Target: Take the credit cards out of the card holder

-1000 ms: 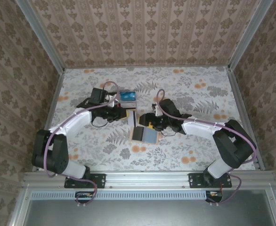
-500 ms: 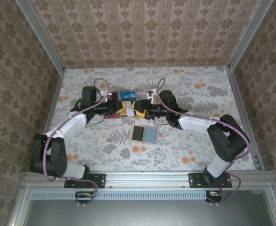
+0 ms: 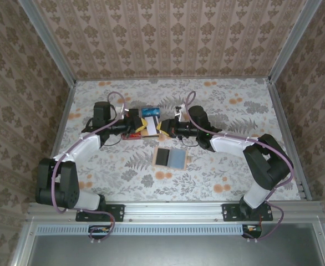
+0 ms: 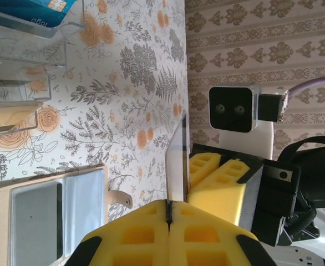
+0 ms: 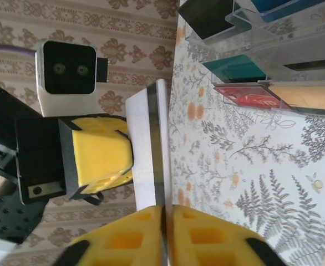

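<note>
Grey card (image 5: pixel 144 145) midair, left end effector (image 4: pixel 169 213) clenched on it, right end effector (image 5: pixel 165 217) clenched opposite

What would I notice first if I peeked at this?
Two robot arms meet over the middle of the table, the left fingers and the right fingers both pinching one thin grey card between them. Close by, on the side nearer the arm bases, the tan card holder lies open and flat. On the far side, a clear rack holds a teal card and a red card.
</note>
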Available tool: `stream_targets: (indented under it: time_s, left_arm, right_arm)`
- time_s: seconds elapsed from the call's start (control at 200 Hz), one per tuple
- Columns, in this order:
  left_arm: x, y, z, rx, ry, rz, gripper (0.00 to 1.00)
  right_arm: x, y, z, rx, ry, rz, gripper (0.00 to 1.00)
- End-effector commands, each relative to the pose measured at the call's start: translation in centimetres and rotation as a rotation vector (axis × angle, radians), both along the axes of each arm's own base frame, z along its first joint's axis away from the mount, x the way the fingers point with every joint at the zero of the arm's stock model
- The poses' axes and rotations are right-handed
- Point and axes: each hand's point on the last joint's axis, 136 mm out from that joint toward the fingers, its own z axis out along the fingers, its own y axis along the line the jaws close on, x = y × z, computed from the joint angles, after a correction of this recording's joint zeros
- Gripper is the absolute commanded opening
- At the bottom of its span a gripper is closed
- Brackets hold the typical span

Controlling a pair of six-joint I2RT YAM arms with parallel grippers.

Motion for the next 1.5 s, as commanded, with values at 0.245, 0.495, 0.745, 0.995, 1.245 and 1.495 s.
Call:
stream_targets:
  time_s: [0.245,0.495,0.745,0.995,1.245,1.495]
  left_arm:
    - [-1.3,7.1,-6.3,0.381,0.133,0.174,0.58]
    - [-2.3,11.4,-8.1,0.513,0.142,0.293,0.85]
    - [-3.3,12.2,-7.6,0.532,0.085,0.299,0.97]
    - [-3.8,11.6,-7.3,0.496,0.068,0.278,1.00]
    - [-3.7,11.4,-7.0,0.484,0.063,0.270,1.00]
    - [-3.5,11.2,-7.3,0.471,0.083,0.262,1.00]
  right_arm:
    - [0.7,-2.6,0.3,-0.406,-0.408,0.065,0.00]
    - [0.8,-2.3,1.4,-0.604,-0.710,0.301,0.00]
    - [2.4,0.1,4.0,-0.629,-0.955,0.462,0.00]
    - [2.6,1.7,2.0,-0.674,-1.132,0.719,0.00]
    - [4.4,2.1,-1.3,-0.755,-1.169,0.855,0.00]
    - [6.3,2.3,-3.0,-0.840,-1.200,0.890,0.00]
